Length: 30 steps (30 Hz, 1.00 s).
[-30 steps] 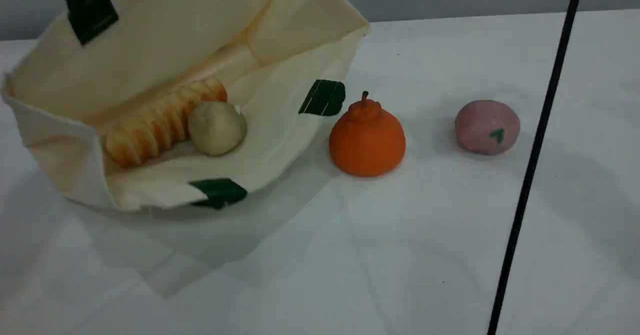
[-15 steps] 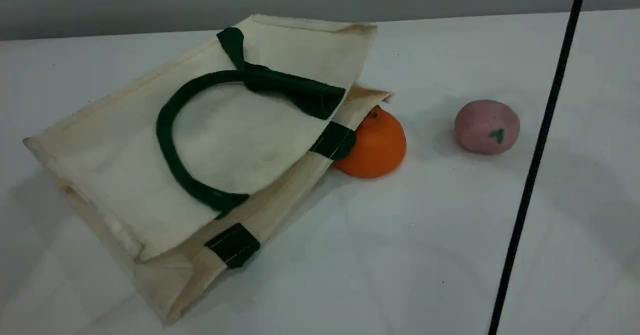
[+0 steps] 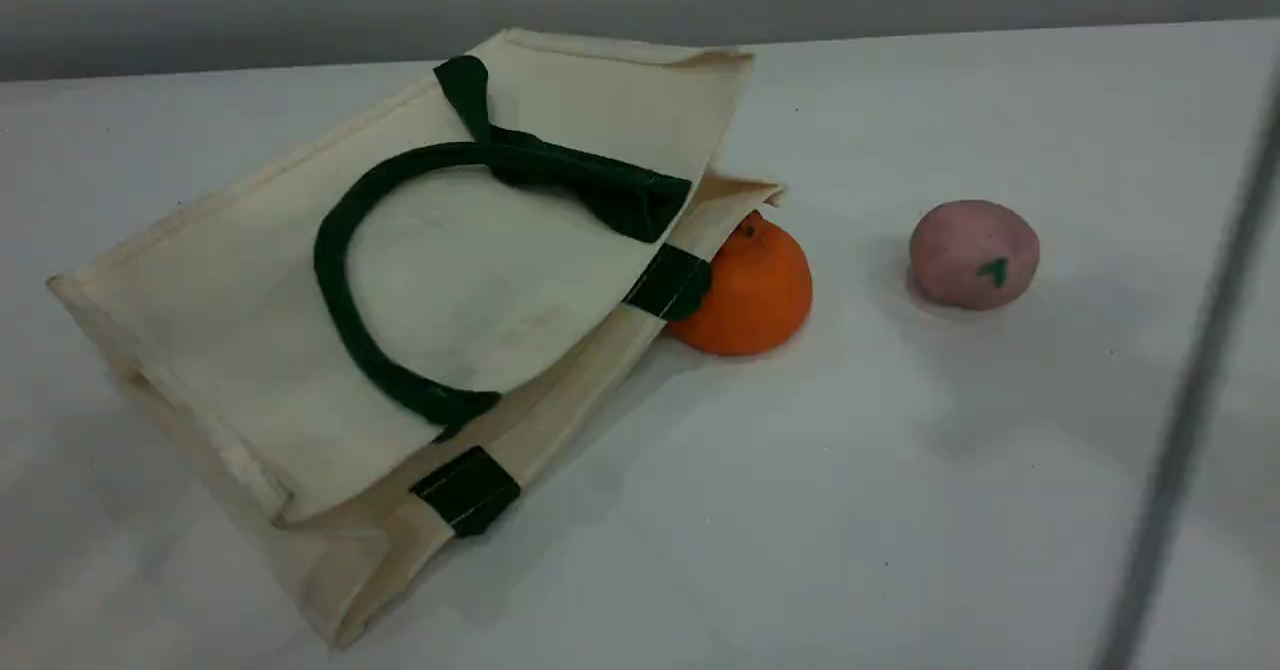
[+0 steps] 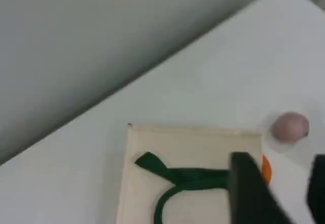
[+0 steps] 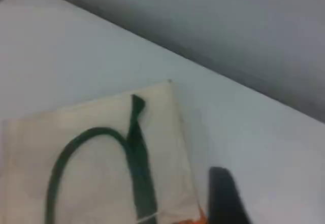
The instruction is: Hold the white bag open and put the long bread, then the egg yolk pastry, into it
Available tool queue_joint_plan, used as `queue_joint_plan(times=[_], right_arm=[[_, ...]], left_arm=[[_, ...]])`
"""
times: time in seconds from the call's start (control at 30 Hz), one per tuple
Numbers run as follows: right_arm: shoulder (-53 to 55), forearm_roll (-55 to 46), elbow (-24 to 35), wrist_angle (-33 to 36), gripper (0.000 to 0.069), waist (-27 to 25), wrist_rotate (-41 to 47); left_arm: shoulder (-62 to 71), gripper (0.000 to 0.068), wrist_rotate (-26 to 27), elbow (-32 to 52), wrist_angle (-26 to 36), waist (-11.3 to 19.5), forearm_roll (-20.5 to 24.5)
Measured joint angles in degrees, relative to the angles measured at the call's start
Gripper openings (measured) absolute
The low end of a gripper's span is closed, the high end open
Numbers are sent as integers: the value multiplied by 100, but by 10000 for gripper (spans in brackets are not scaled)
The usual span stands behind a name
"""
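The white bag (image 3: 500, 290) lies flat on the table, its mouth collapsed shut. Its dark green handle (image 3: 322, 260) is looped on top of it. The long bread and the egg yolk pastry are hidden from every view. Neither gripper shows in the scene view. My left gripper (image 4: 284, 193) hangs high above the bag (image 4: 193, 142), its two dark fingertips apart with nothing between them. In the right wrist view a single dark fingertip (image 5: 223, 193) shows beside the bag's edge, next to the orange fruit, so I cannot tell how that gripper's jaws stand.
An orange fruit (image 3: 760, 295) sits half under the bag's rim at its right. A pink ball with a green mark (image 3: 973, 253) lies further right. A blurred dark cable (image 3: 1190, 400) crosses the right edge of the scene view.
A second ago the bag was held open with the long bread and egg yolk pastry showing inside. It has dropped flat, hiding both and part of the orange fruit. The cable swung right.
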Motion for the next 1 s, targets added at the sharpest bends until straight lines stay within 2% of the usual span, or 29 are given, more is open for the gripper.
queue_joint_plan(times=[0.13,0.2,0.33,0.43,0.57,0.67,0.8,0.87,1.0], right_arm=[[-791,65,0,564,113,0,70],[-1175,149,0,836,39,0,77],[-1939,149,0,1301,10,0,176],[-2536,149,0,1673,10,0,347],[-3206,125,0,1704,12,0,600],[-3644,-134,34,1690,44,0,949],[-4132,-662,405,1690,164,0,1347],[-4407,-913,672,1684,261,0,1391],[-4859,-1343,1332,1677,465,0,1682]], left_arm=[[-589,59,-488,5,0,0,445],[-900,19,-647,28,0,0,631],[-1621,4,-934,311,-8,0,966],[-2229,4,-947,762,-12,0,1011],[-3121,4,-947,1517,-7,0,1104],[-3763,13,-947,2057,-7,0,1387],[-4571,71,-947,2688,-13,0,1552],[-4961,127,-947,2967,-13,0,1582],[-5590,298,-947,3556,-13,0,1571]])
